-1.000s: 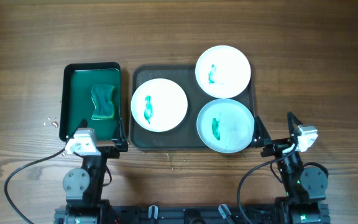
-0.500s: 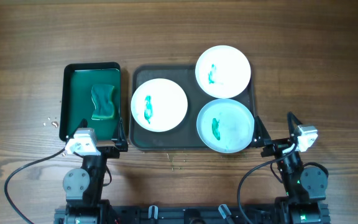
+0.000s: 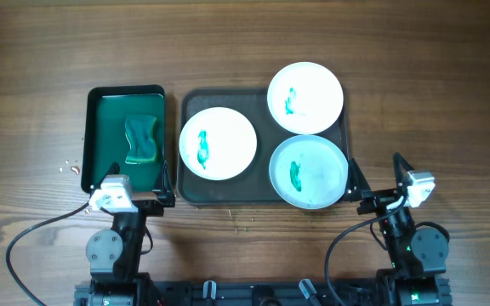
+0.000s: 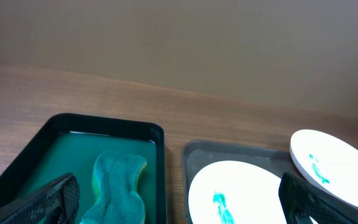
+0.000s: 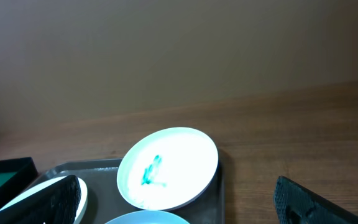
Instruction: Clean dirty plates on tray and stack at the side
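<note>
Sponge (image 3: 142, 138) likely soft, wet: pinch its narrow waist. Plates (image 3: 228, 127) likely rigid, slick — take rims. Left gripper (image 4: 179, 202), right gripper (image 5: 182, 199) spread, empty

Left wrist view: green wavy sponge (image 4: 118, 186), near end cut by the lower edge; black rectangular tub of green liquid (image 4: 161, 168), near part out of frame; white round plate with teal smear (image 4: 241, 186), near half cut off; second white plate (image 4: 334, 162), near edge behind the left gripper's black finger (image 4: 309, 202). Right wrist view: pale blue plate (image 5: 148, 219), only the far rim showing. Overhead: pale specks (image 3: 73, 169) left of the tub, too small to identify.
</note>
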Controlling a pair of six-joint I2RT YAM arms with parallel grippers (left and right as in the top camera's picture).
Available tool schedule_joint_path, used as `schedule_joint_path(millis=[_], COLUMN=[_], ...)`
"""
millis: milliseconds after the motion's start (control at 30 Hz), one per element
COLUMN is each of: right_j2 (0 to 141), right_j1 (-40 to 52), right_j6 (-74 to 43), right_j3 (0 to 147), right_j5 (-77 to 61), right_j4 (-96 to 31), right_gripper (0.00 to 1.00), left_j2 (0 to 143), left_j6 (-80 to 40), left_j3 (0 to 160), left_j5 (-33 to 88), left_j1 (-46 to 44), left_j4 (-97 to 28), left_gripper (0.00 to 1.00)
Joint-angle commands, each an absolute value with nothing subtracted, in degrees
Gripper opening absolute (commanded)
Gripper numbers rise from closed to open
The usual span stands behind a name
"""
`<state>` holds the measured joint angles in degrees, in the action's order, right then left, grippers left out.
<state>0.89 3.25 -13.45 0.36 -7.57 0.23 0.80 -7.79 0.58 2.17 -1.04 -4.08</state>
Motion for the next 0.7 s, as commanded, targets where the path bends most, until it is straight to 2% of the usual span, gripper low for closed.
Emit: schedule_joint_path(millis=[0, 667], right_j2=[1.0, 1.0], right_j1=[3.4, 3.4], right_j6=[-13.9, -15.6], right_j3=[0.3, 0.3], right_j5=[-6.8, -6.8], right_j4=[0.4, 0.4], right_gripper=[1.0, 1.0], left_j2=[0.8, 0.8], left_j6=[-7.9, -7.9], left_j3=[0.3, 0.3], left_j5=[1.6, 2.7], left_j1=[-1.3, -1.3], left_j4=[-4.4, -4.1], left_gripper=[1.0, 1.0])
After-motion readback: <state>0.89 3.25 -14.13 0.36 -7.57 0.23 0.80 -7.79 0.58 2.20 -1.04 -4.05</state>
